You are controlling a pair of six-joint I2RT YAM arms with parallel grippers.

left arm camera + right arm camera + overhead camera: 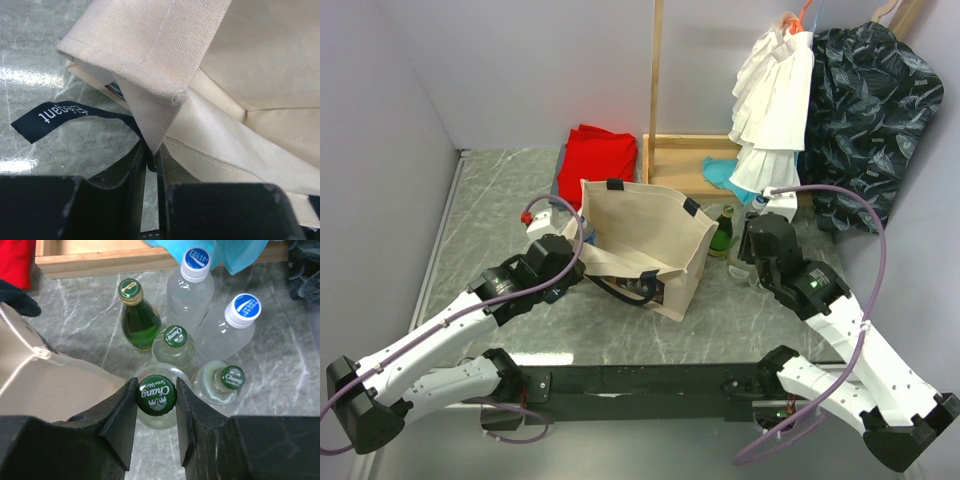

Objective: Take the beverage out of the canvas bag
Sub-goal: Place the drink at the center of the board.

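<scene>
Evidently not done yet: the clear glass bottle with a green cap (156,396) stands outside the boxy beige canvas bag (645,240) among other bottles (196,290), the right gripper (155,386) clamped about its cap, the left gripper (151,156) pinching the bag's rim, so moving it into the bag and release seem left.

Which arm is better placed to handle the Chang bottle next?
Right. The right end effector grips the Chang bottle by its cap, outside the canvas bag; the left end effector pinches the bag's corner.

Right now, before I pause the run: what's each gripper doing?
Left gripper: closed, pinching a corner of the canvas bag.
Right gripper: closed on the Chang bottle, at its cap.
</scene>
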